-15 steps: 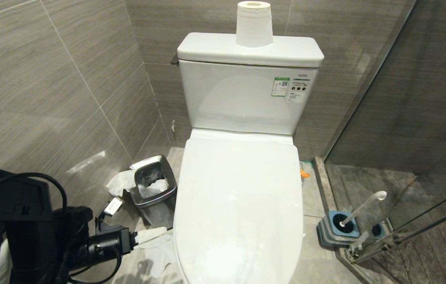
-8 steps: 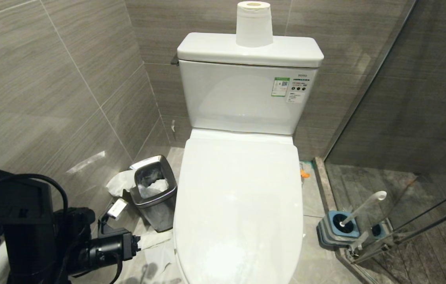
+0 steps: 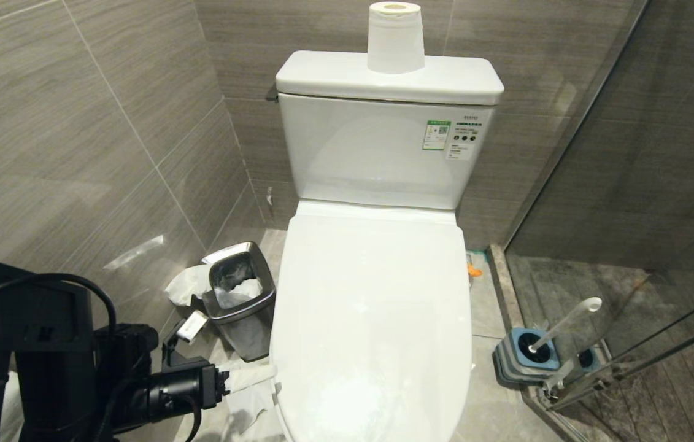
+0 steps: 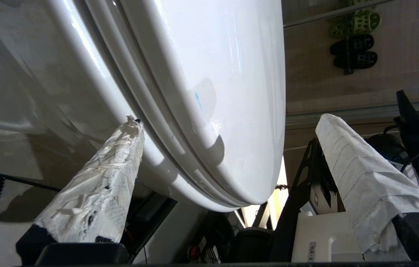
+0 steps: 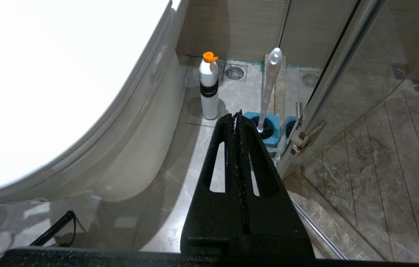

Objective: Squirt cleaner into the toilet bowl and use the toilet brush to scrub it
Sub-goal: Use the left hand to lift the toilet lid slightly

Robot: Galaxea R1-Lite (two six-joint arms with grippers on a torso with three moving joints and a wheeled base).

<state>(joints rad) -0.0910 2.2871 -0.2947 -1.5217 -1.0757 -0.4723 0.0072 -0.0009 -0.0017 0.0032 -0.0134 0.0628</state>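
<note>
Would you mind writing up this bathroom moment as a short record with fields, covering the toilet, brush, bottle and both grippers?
toilet lid: closed over the toilet bowl
left gripper: open, paper-wrapped fingers straddling the lid's front-left edge
right gripper: shut, empty, beside the toilet, above the floor
toilet brush: standing in its blue holder by the glass shower door
white bottle with orange cap: upright on the floor between toilet and holder
bin: on the floor left of the toilet

The head view looks forward and down from above onto the closed toilet bowl (image 3: 371, 319); the left wrist view sits low and very near, facing its front edge (image 4: 202, 111); the right wrist view looks down along the floor beside it (image 5: 65, 92); all three share it, and head and right wrist share the toilet brush (image 3: 567, 322) (image 5: 270, 85).
</note>
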